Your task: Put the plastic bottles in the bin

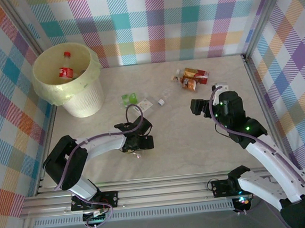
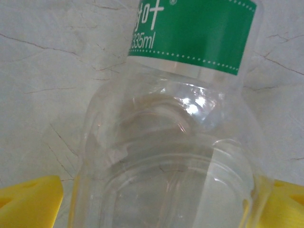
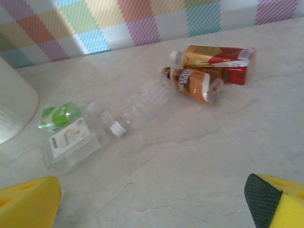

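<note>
Bin (image 1: 84, 101) obstructs 10 o'clock; bottles (image 1: 195, 78) obstruct 12 to 1 o'clock. Bare table (image 1: 188, 159) at 6 o'clock is passable.

Bright, even light from above leaves only faint, soft shadows on the desk (image 1: 177, 154). In the left wrist view white glare spots sit on the bottle (image 2: 175, 156), which is close and soft. The right wrist view is slightly blurred, hazier farther off.

Pale marbled table (image 1: 187, 143): bin (image 1: 83, 103) standing upper left; green-labelled bottles (image 1: 129, 99) and clear bottle (image 1: 149, 102) lying centre; brown and red bottles (image 1: 192, 78) upper right.
</note>
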Tool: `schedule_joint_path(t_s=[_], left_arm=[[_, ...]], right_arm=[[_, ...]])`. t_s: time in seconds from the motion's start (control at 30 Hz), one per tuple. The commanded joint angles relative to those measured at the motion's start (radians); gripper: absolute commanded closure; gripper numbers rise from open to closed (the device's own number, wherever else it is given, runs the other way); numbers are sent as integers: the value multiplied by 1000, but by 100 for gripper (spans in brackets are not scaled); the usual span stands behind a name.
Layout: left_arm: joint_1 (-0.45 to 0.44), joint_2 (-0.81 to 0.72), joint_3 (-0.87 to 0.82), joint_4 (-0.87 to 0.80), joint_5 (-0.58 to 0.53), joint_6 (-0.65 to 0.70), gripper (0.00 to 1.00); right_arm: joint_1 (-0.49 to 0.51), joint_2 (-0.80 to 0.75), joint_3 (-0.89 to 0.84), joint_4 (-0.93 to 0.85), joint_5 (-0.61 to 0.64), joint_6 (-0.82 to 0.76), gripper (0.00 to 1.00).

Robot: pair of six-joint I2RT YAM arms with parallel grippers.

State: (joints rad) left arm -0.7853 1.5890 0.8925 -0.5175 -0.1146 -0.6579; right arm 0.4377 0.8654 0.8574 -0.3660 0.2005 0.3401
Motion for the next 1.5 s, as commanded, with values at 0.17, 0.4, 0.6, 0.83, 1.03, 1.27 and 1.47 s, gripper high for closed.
schedule_joint_path(t_s=[0.17,0.4,0.6,0.83,1.03,1.27,1.47], left_arm=[[-23,18,-1,14,-26,20,14],[-24,16,-1,10,-52,27,29],[-24,-27,-32,35,-78,22,37],[-25,-102,-71,54,-123,9,44],[-17,-224,-69,33,-208,14,51],[26,-365,-45,-24,-266,21,56],[131,-463,62,-70,-285,77,56]], right_arm=[[-5,-2,-5,95,-146,0,0],[-6,64,21,82,-335,-13,0],[5,214,87,59,-479,28,0],[51,267,86,182,-463,31,0],[81,331,132,205,-451,34,0],[103,363,158,247,-430,70,0],[108,358,164,284,-413,89,0]])
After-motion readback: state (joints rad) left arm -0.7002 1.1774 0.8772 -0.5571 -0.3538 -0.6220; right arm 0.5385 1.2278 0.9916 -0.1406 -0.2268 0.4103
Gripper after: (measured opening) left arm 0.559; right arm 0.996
